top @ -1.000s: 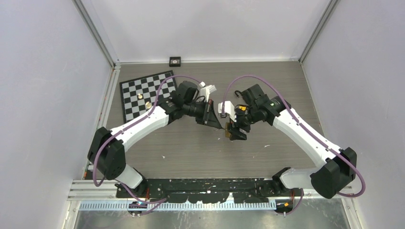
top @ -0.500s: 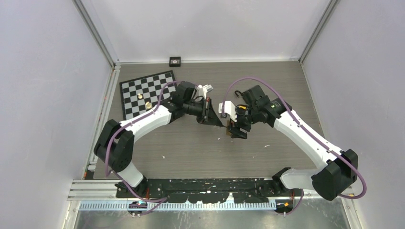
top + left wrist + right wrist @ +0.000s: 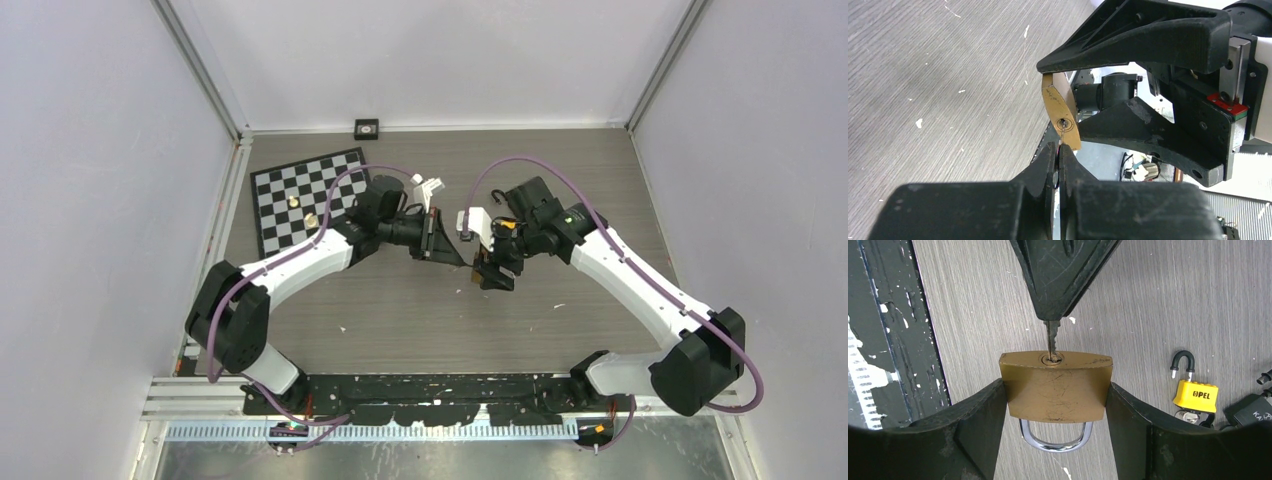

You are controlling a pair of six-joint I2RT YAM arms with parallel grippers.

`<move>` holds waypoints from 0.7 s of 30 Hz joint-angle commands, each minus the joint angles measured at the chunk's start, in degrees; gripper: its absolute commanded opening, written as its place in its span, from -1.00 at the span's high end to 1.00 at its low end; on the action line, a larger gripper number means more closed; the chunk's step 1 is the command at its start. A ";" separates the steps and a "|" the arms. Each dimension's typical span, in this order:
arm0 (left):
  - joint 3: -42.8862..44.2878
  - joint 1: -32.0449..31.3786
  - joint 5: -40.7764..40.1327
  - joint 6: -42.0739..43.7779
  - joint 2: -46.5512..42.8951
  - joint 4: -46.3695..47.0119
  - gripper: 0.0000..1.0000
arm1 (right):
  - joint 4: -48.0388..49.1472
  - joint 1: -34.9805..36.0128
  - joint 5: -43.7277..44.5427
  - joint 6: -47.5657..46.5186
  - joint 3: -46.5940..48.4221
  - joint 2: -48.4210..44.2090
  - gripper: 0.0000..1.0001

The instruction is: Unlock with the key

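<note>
**Item 1 – L gripper** (image 3: 1058, 150): I'm pinching it fully closed on the key (image 3: 1050, 340). The blade tip is sitting in the keyway, w/ most of the blade showing outside.

**Item 2 – R gripper** (image 3: 1055, 390): I'm clamping the brass padlock (image 3: 1068, 395) by its two sides, jaws standing wide w/ the body between them. The keyway end is facing the L gripper. The shackle is pointing back toward my wrist, both legs seated.

**Loc.:** the padlock is hanging above the table (image 3: 400, 310), approx mid-table, between my 2 arms.

**Item 3 – yellow padlock** (image 3: 1195, 395): lying on the table w/ shackle open, well apart from the brass one.

**Item 4 – checkerboard** (image 3: 300, 195): lying at the far-left of the table.
</note>
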 commanded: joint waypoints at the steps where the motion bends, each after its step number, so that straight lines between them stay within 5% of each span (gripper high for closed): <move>1: 0.83 -1.49 1.14 1.68 -0.41 0.01 1.00 | 5.35 0.10 -2.80 0.20 3.89 -0.74 0.99; 13: 3.04 -1.34 7.76 -15.41 8.49 5.06 1.00 | 8.17 1.99 6.09 -2.26 0.92 -2.50 0.99; 21: 3.28 -1.63 7.46 -8.79 7.88 5.20 1.00 | 7.92 1.95 4.56 -2.00 0.96 -2.24 0.99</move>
